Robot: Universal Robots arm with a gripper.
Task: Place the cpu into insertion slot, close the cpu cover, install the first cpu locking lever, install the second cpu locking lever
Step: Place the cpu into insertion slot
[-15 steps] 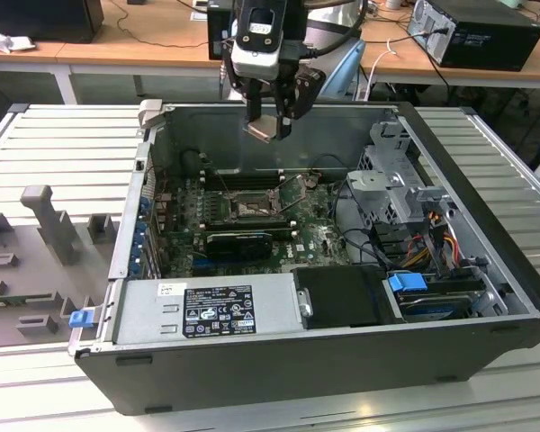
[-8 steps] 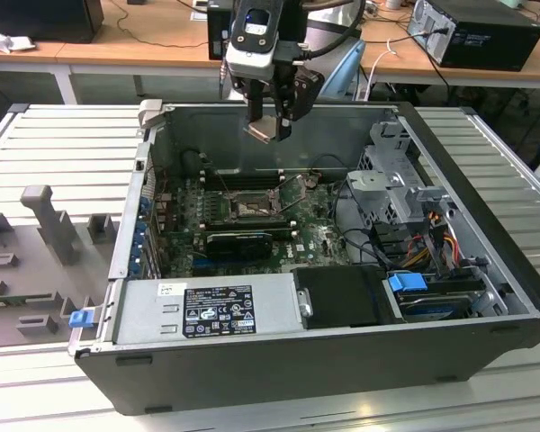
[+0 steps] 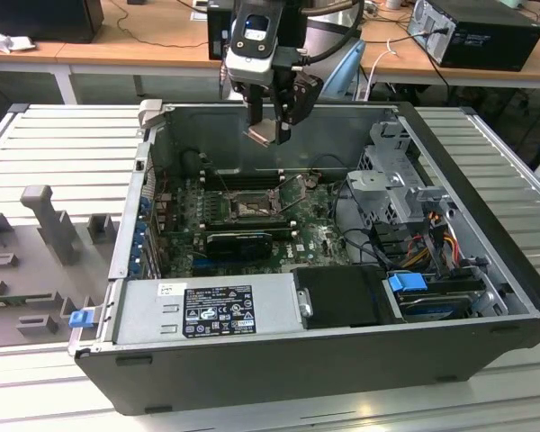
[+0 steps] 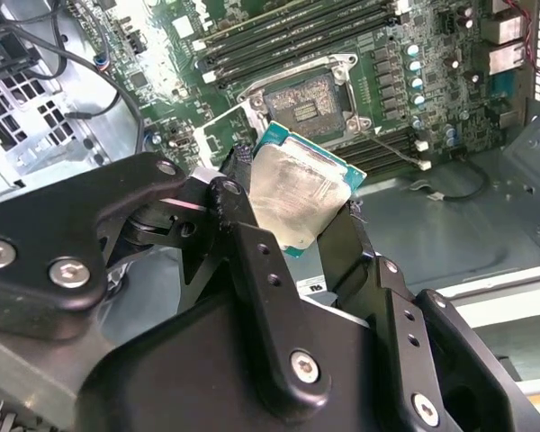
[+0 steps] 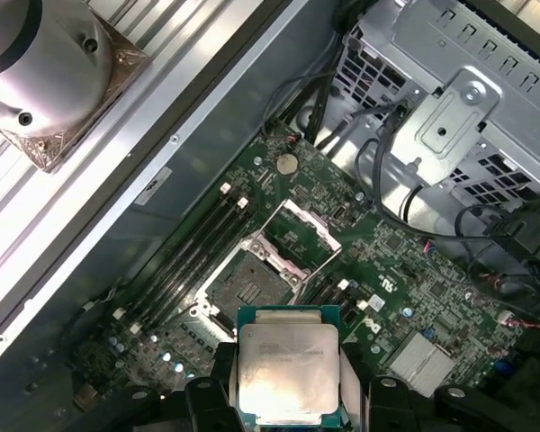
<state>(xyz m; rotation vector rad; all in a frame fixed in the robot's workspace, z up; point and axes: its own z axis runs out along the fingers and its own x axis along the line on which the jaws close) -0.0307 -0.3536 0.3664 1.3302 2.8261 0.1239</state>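
**Gripper and load.** We are finding the gripper [image 3: 268, 133] hanging above the open computer case [image 3: 486, 225], near the rear wall, at about 12 o'clock in the exterior view. Its jaws are sitting wide open on the cpu [image 3: 259, 135], pinching it by two opposite edges. In both wrist views the cpu [image 4: 301, 189] [image 5: 288, 369] is showing its dull metal top between the black jaws. We are reading the edge grip as deliberate, since it is leaving the underside free of contact. The chip is sitting tilted in the exterior view, not level with the board.

**Target.** The insertion slot [image 3: 249, 207] is lying on the motherboard [image 3: 315, 238], at roughly 6 o'clock from the gripper in the exterior view and well apart from the chip. In the first wrist view the insertion slot [image 5: 243, 279] is showing its pin field bare, so no chip is sitting there yet. Beside it the cpu cover [image 5: 306, 236] is standing swung up and away from the socket. We are judging that this is leaving the way down clear.

**Status.** The first step is in hand, with the chip carried but not seated. The cover is open, and we are taking the two lever steps as not yet done.
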